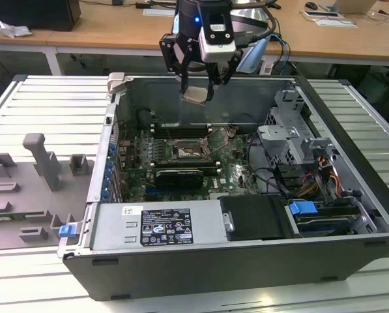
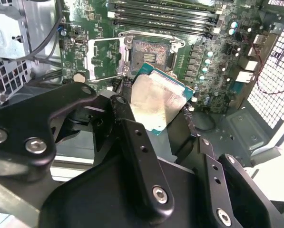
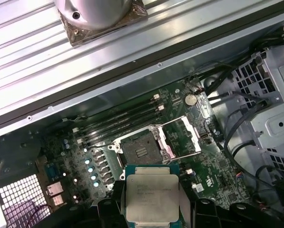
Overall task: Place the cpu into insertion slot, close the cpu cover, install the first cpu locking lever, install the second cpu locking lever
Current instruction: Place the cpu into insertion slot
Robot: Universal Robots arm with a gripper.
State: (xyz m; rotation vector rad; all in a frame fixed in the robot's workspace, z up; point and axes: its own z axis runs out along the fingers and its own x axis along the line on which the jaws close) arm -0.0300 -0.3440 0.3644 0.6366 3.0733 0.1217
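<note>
Two fingers (image 2: 132,137) of the gripper (image 1: 196,93) pinch the cpu (image 3: 152,197) by its edges, above the open case (image 1: 246,277). Farther down, the insertion slot (image 3: 141,148) lies bare, the cpu cover (image 3: 182,135) folded open beside it. Any tilt or offset in lowering could bend socket pins.

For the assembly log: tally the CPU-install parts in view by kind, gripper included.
cpu: 1, held in the gripper
slot: 1, empty
cover: 1, swung open
gripper: 1
Total: 4
</note>
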